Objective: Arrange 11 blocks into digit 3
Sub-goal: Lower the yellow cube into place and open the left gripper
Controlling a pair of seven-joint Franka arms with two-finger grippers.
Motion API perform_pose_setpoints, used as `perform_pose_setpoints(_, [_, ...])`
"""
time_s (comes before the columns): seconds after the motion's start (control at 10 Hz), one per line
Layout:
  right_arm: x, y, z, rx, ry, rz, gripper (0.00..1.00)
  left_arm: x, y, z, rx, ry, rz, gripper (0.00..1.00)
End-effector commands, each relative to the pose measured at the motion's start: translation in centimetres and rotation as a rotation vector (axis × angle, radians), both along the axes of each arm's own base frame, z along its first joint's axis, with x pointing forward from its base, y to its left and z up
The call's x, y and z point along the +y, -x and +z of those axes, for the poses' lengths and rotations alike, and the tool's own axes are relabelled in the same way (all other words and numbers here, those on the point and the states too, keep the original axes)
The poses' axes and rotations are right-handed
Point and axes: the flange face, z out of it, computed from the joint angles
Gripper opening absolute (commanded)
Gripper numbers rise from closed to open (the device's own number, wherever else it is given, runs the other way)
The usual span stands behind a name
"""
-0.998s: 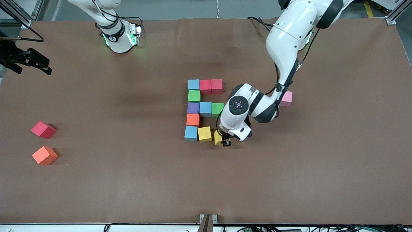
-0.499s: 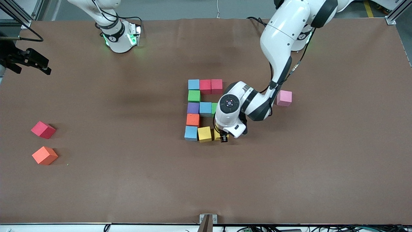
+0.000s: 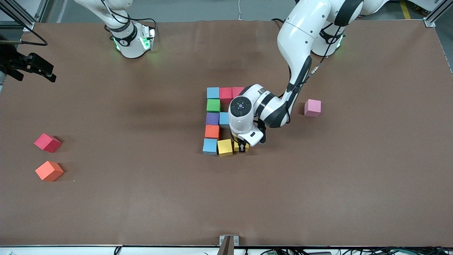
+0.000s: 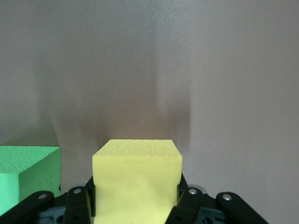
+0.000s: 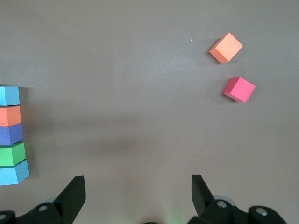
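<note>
The table (image 3: 106,198) is crossed by the left arm (image 3: 299,53), which reaches down from its base to the digit 3 (image 3: 212,120), the figure of touching blocks near the table's middle. The figure is nearly whole: a farthest row of a blue and two red cubes, a green, a purple and an orange cube down the side toward the right arm's end, a middle row largely hidden under the wrist, and a nearest row begun by a blue cube (image 3: 210,146) and a yellow cube (image 3: 225,147).

The left gripper (image 3: 242,146) is seen low at the open end of that nearest row, its jaws clamped on the held yellow block (image 4: 137,179), which sits just beside the placed yellow cube; contact between the two cannot be judged. In the left wrist view a green cube (image 4: 28,172) shows close by.

The main risk is judged to be a shove: if the held block is brought in skewed or too low, the placed yellow cube and its neighbours could be pushed out of line. On release, the soft foam could cling to a pad and be dragged or tilted as the jaws part, and a gap could be left.

The right gripper (image 5: 138,196) waits with jaws wide apart, over bare table toward the right arm's end. A loose red block (image 3: 47,142), a loose orange block (image 3: 49,170) and the pink cube (image 3: 313,107) lie well apart from the figure.
</note>
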Motion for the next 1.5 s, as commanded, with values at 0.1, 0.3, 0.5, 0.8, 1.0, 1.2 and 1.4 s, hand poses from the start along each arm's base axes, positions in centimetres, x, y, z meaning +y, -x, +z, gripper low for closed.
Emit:
perform_pose_setpoints(0.1, [-0.1,0.3,0.4,-0.009,0.003,0.007,1.0,0.5,-1.2,-1.5,-0.028,-0.045,0.009,0.22])
perform_pose_setpoints(0.3, [-0.1,0.3,0.4,-0.009,0.003,0.007,1.0,0.6,-2.4,-0.1,-0.059,-0.03,0.021,0.22])
perform_pose_setpoints(0.5, [0.0,0.3,0.4,-0.009,0.003,0.009,1.0,0.5,-2.4,-0.1,-0.062,-0.028,0.021,0.22])
perform_pose_setpoints(0.8, [-0.1,0.3,0.4,-0.009,0.003,0.007,1.0,-0.2,-2.2,0.3,-0.076,-0.011,0.016,0.22])
perform_pose_setpoints(1.0, [-0.1,0.3,0.4,-0.009,0.003,0.007,1.0,-0.7,-2.0,0.4,-0.086,-0.001,0.007,0.22])
perform_pose_setpoints(1.2, [-0.1,0.3,0.4,-0.009,0.003,0.007,1.0,-0.9,-2.0,0.5,-0.097,0.009,0.003,0.22])
perform_pose_setpoints(1.4, [-0.1,0.3,0.4,-0.008,0.003,0.007,1.0,-1.2,-1.8,0.1,-0.1,0.013,-0.003,0.22])
